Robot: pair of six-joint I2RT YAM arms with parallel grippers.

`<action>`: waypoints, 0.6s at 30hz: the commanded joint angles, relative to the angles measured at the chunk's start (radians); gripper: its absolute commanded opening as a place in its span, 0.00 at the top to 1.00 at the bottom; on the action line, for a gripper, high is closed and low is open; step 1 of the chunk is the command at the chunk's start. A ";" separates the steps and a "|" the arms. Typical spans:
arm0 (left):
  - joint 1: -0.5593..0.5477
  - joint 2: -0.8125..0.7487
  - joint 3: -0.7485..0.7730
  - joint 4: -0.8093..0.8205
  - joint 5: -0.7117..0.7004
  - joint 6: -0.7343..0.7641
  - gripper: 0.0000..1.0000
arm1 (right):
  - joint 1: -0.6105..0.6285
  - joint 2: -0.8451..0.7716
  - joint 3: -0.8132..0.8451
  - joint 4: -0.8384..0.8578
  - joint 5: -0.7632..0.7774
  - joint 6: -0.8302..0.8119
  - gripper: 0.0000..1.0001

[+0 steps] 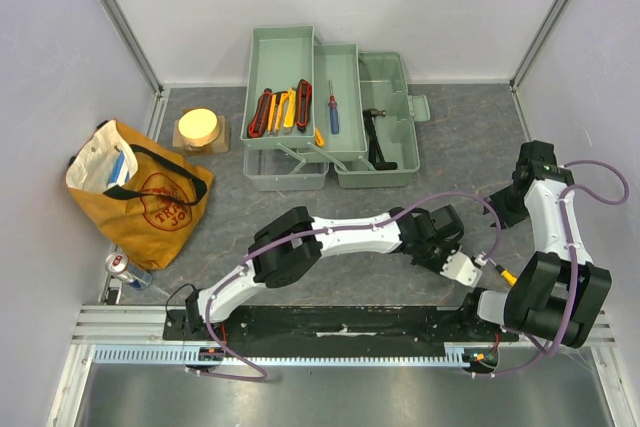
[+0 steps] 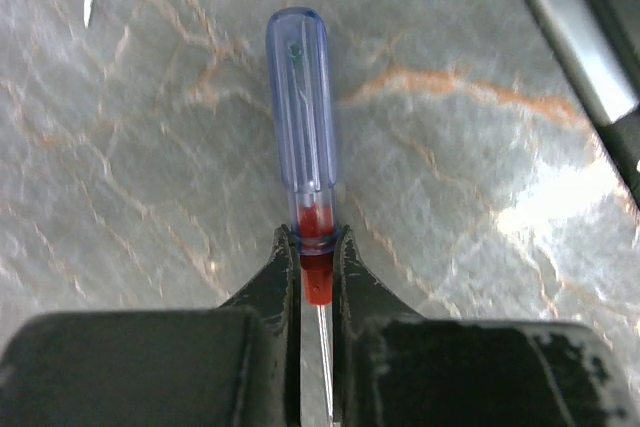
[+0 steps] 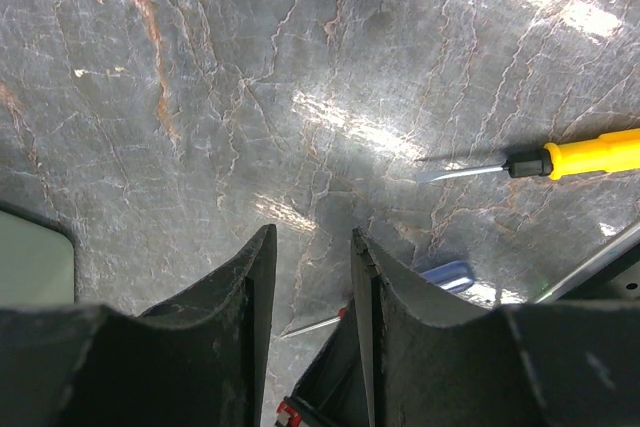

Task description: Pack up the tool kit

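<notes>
Left hand [image 2: 316,242]: clenched tight on the red collar of the blue-handled screwdriver [image 2: 300,97], handle pointing away from the wrist, shaft running back between the fingers.
Left arm: stretched low from its base, right across to the near right of the worktop [image 1: 300,197].
Right hand [image 3: 310,237]: fingers parted, nothing between them, aimed down at bare worktop.
Right wrist view alone: a yellow-handled screwdriver [image 3: 590,154] lying flat, with the blue handle peeking in below the fingers.
Top view alone: toolbox [image 1: 385,67] open at the far middle, trays fanned out, tools inside, well apart from both hands.
</notes>
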 commanded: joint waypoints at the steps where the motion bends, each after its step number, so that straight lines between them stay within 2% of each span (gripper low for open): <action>1: 0.062 -0.088 -0.144 -0.095 -0.140 -0.077 0.98 | -0.017 -0.009 0.043 0.015 0.032 0.014 0.57; 6: 0.134 -0.316 -0.316 -0.021 -0.118 -0.097 0.98 | -0.032 -0.009 0.065 0.035 0.037 0.020 0.57; 10: 0.194 -0.444 -0.362 -0.018 -0.127 -0.120 0.98 | -0.037 -0.003 0.059 0.060 0.008 0.038 0.57; 15: 0.295 -0.542 -0.318 -0.010 -0.094 -0.192 0.98 | -0.038 0.008 0.049 0.086 -0.020 0.060 0.57; 18: 0.363 -0.556 -0.240 0.011 -0.092 -0.299 0.98 | -0.038 0.008 0.040 0.101 -0.033 0.074 0.57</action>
